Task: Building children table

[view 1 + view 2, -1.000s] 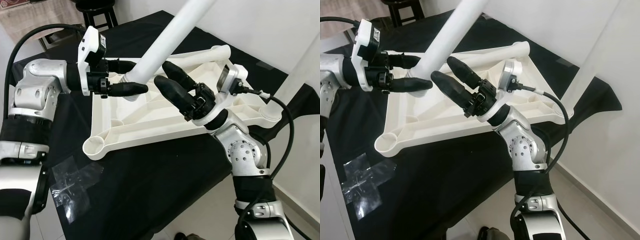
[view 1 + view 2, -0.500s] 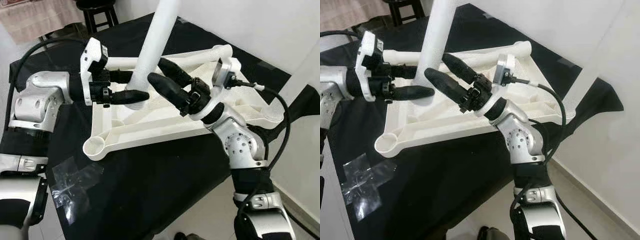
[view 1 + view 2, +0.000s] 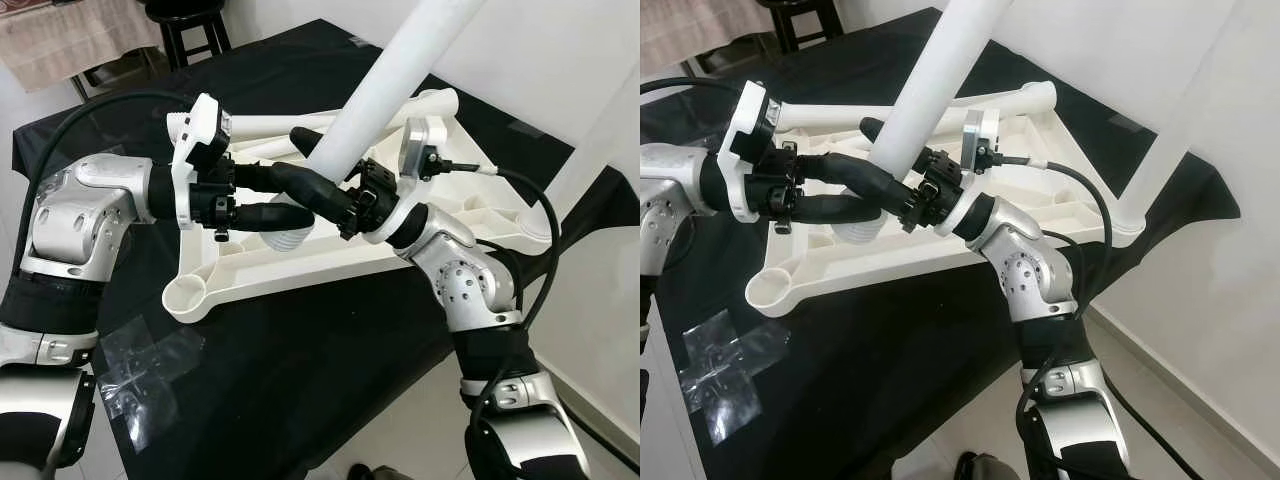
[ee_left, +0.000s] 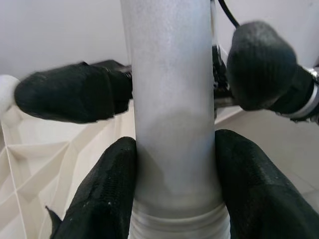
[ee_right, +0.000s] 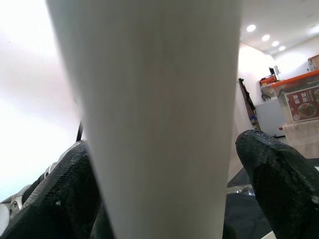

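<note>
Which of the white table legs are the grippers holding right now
The tilted white leg in the middle, its threaded end near the left gripper, with the right gripper around it too. The other leg already stands in the tabletop's right corner.

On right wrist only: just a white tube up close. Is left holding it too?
Observer: Yes. The left gripper has its fingers shut on the table leg, just above its threaded end. The right gripper is higher up the leg.
Operator: Threaded end in a socket?
Observer: No. It is over the upturned tabletop with the leg tilted. The near corner socket is empty.
Operator: Any legs fitted?
Observer: A second leg stands at the right corner.
</note>
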{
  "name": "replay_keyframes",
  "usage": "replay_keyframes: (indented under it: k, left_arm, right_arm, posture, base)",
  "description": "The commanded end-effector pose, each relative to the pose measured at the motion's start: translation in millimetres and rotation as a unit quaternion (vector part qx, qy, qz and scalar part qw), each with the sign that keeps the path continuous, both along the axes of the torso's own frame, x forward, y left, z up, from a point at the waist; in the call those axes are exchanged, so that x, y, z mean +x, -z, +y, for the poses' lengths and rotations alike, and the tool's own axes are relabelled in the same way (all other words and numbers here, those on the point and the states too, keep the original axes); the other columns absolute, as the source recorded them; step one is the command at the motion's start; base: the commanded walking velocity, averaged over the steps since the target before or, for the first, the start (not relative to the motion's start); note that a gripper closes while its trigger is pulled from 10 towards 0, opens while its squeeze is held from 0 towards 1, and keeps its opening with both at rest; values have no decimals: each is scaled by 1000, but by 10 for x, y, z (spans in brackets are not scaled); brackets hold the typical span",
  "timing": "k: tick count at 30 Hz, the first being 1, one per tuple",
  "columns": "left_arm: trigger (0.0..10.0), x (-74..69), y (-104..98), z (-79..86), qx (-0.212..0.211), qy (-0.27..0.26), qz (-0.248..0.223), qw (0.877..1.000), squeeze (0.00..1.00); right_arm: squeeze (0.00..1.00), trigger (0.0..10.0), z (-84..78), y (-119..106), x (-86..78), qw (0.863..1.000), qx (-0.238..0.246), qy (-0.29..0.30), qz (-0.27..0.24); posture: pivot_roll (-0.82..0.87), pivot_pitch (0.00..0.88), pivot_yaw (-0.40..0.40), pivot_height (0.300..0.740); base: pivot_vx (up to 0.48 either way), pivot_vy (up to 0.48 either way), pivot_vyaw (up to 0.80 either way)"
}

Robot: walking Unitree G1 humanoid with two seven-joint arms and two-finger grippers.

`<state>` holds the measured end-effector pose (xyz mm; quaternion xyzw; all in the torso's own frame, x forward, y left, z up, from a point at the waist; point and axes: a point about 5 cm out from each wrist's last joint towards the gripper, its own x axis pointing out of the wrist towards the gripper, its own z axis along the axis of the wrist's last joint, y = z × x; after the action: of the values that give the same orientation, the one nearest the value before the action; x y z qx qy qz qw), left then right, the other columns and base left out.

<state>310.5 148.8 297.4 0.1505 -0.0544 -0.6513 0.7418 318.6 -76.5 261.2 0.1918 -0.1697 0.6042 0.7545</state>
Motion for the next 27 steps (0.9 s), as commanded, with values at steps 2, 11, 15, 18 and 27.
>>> replay_keyframes:
  k: [2,11,15,18,27]
  left_arm:
    - [0,-51,30,5,18,12,4,1000,0]
    - [0,-112,125,-18,43,24,19,999,0]
    - [0,-102,104,-5,40,16,16,999,0]
    - [0,-95,96,1,39,12,14,999,0]
    - [10000,46,-88,101,-21,-74,-17,997,1000]
  right_arm:
    - [0,9647,41,2,-9,1000,-6,-12,-3]
    - [0,0,37,-38,-30,999,5,-31,-8]
    - [0,0,39,-25,-52,999,0,-38,-10]
    - [0,0,40,-21,-57,999,-1,-40,-11]
    - [0,0,-2,-33,84,999,3,37,-4]
  posture:
    - [129,157,-54,740]
    - [122,158,-54,740]
    - [123,158,-55,740]
    - [122,158,-55,740]
    - [121,158,-54,740]
  base:
    - [0,0,0]
    - [0,0,0]
    - [0,0,0]
    - [0,0,0]
    - [0,0,0]
